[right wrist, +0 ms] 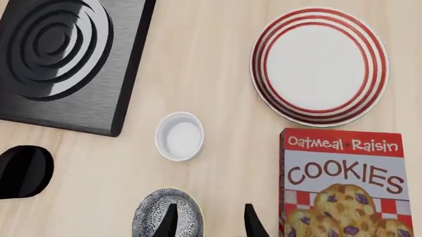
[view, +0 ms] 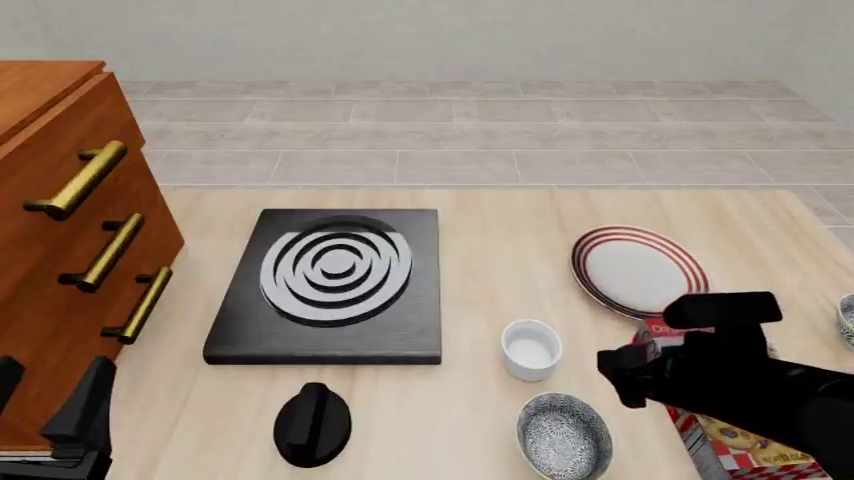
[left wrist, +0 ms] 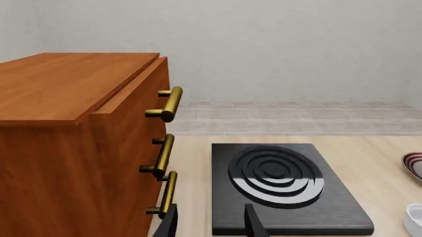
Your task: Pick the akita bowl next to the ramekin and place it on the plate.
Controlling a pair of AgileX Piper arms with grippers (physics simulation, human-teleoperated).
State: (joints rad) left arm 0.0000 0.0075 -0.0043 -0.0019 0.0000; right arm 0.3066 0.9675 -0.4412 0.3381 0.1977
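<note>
The speckled grey-and-white akita bowl (view: 565, 435) (right wrist: 158, 217) sits near the table's front edge, just in front of the plain white ramekin (view: 531, 349) (right wrist: 179, 136). Further back and to the right lies the red-ringed plate (view: 641, 271) (right wrist: 319, 66), with nothing on it. My right gripper (view: 638, 378) (right wrist: 211, 224) hovers open, well above the table. In the right wrist view one finger lies over the bowl's edge and the other over bare wood beside it. My left gripper (view: 47, 400) (left wrist: 212, 224) is open at the front left by the cabinet, holding nothing.
A wooden drawer cabinet (view: 67, 250) (left wrist: 72, 148) with brass handles stands at the left. A black stove slab (view: 334, 285) (right wrist: 63, 59) lies mid-table, with a black knob (view: 311, 425) in front of it. An oatmeal-raisin cookie box (right wrist: 343, 182) lies under my right arm. Another bowl (view: 846, 320) shows at the right edge.
</note>
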